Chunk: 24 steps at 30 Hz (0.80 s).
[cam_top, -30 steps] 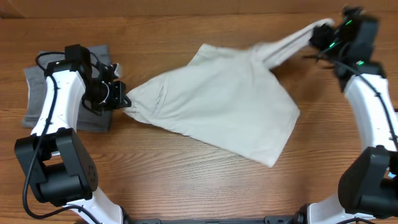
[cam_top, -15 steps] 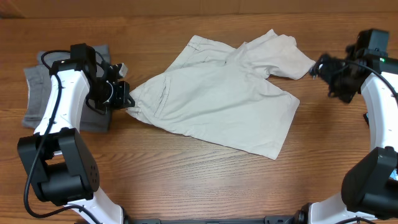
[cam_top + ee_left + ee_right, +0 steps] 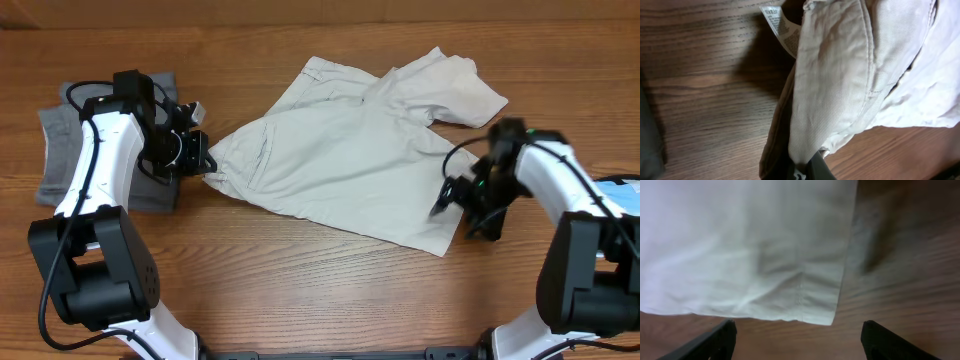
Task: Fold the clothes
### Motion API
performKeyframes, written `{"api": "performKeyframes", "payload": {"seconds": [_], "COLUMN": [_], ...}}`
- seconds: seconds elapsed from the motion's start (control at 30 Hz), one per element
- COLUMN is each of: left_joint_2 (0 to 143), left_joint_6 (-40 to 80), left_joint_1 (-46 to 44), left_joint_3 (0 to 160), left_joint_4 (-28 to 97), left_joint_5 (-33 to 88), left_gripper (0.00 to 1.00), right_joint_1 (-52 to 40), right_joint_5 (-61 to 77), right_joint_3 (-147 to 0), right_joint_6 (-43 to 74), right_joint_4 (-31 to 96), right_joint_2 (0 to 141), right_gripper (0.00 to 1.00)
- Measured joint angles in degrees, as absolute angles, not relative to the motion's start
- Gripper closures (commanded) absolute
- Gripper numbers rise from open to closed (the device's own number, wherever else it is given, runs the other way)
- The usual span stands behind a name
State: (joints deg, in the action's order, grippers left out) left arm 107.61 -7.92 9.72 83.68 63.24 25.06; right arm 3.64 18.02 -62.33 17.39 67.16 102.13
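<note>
Overhead: straight down from well above the bench (image 3: 300, 290), with the whole shorts (image 3: 340, 160) in frame.
Left wrist: very near, looking along the left hand (image 3: 800, 170) at one corner of the shorts.
Right wrist: near, facing down past the right hand (image 3: 799, 342) at a hem corner.
Shared: shorts and bench in all three.

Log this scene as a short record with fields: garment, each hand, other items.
garment: beige shorts, spread mostly flat on the wooden table, not yet folded
left hand: shut on the shorts' left end
right hand: open, above the shorts' lower right hem corner, holding nothing
other items: grey garment at the table's left end; light-blue item at the right edge
</note>
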Motion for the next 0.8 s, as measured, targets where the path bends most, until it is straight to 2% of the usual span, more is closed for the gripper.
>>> {"api": "performKeyframes", "payload": {"seconds": [0.1, 0.2, 0.3, 0.33, 0.4, 0.5, 0.57, 0.8], "left_joint_2": [107.6, 107.6, 107.6, 107.6, 107.6, 107.6, 107.6, 106.4], "left_joint_6": [-7.9, -7.9, -7.9, -7.9, -7.9, -7.9, -7.9, -7.9], "left_joint_1": [9.7, 9.7, 9.7, 9.7, 9.7, 9.7, 9.7, 9.7], "left_joint_3": [83.7, 83.7, 83.7, 83.7, 83.7, 83.7, 83.7, 84.1], "left_joint_4": [63.3, 63.4, 63.5, 63.5, 63.5, 63.7, 63.9, 67.6], "left_joint_5": [25.0, 25.0, 25.1, 25.1, 25.0, 25.1, 25.1, 25.4], "left_gripper": [0.94, 0.94, 0.93, 0.93, 0.93, 0.94, 0.96, 0.95], "right_joint_1": [2.5, 2.5, 2.6, 2.6, 2.6, 2.6, 2.8, 8.4], "right_joint_5": [18.8, 21.6, 25.4, 26.4, 27.9, 28.6, 28.4, 23.4], "right_joint_3": [-57.0, -52.7, -50.6, -50.4, -49.8, -49.6, -50.0, -60.1], "right_joint_6": [18.4, 20.2, 21.3, 21.3, 21.1, 21.0, 20.6, 20.7], "right_joint_4": [63.4, 60.2, 57.3, 56.9, 55.7, 55.2, 56.1, 63.0], "right_joint_2": [102.1, 101.6, 100.4, 100.4, 100.5, 101.1, 101.1, 98.4], "right_gripper": [0.21, 0.31, 0.46, 0.53, 0.77, 0.92, 0.96, 0.96]}}
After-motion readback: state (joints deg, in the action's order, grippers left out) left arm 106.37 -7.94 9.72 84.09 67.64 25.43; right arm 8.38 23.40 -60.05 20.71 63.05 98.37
